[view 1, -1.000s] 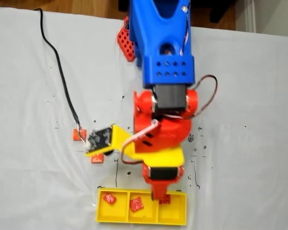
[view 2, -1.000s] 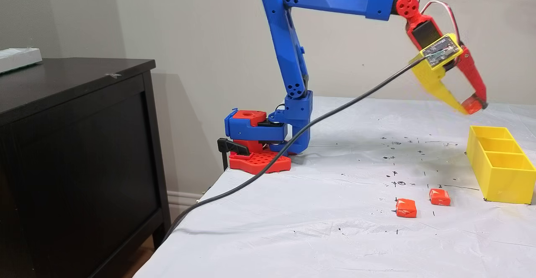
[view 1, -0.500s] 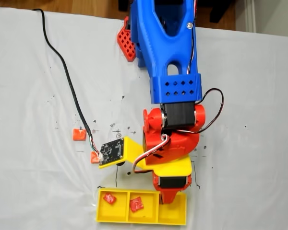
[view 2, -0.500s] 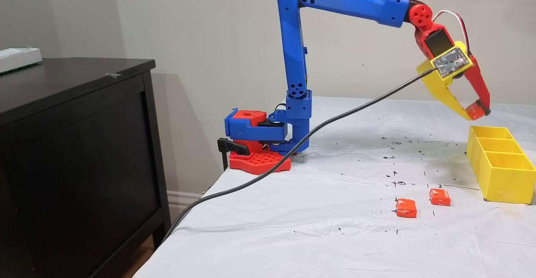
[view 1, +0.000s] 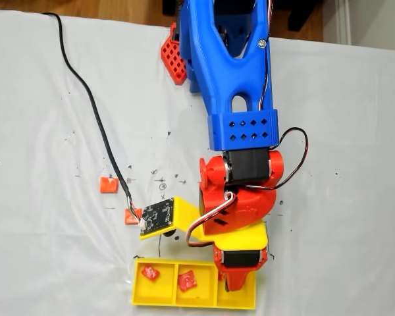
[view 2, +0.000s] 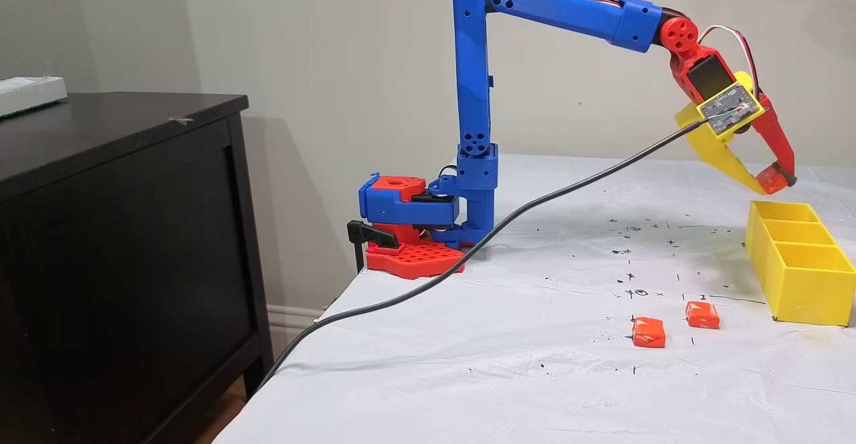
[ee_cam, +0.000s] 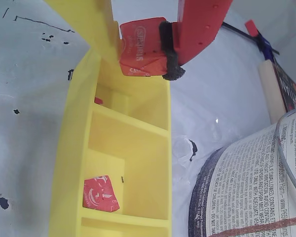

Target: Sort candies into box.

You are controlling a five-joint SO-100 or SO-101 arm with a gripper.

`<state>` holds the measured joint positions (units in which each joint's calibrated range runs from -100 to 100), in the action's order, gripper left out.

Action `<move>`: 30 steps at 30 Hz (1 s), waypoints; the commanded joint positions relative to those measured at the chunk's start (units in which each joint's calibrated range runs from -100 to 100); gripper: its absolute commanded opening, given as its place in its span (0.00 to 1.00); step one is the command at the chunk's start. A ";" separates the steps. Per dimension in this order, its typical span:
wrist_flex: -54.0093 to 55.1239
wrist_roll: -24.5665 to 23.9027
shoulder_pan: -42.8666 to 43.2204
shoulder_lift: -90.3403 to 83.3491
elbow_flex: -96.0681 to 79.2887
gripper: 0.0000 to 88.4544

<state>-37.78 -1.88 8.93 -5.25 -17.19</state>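
Note:
My gripper is shut on an orange-red candy, pinched between the yellow finger and the red finger. It hangs just above the yellow box. In a fixed view from above the gripper is over the right compartment of the box. Two red candies lie in the left and middle compartments. Two orange candies lie on the white cloth. From the side, the gripper is above the far end of the box.
A black cable runs across the cloth to a circuit board on a yellow bracket. The arm's red base is clamped at the table's back edge. A dark cabinet stands beside the table. A can with a printed label stands beyond the box.
The arm has reached farther out. The gripper, still holding the candy, has moved from the box's near rim to above its right compartment.

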 commanded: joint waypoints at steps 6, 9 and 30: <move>0.65 0.49 0.58 0.50 5.95 0.26; 0.57 0.49 0.49 0.58 5.95 0.33; -14.90 4.88 -3.50 -11.63 6.68 0.00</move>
<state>-49.29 1.64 6.91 -8.63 -15.83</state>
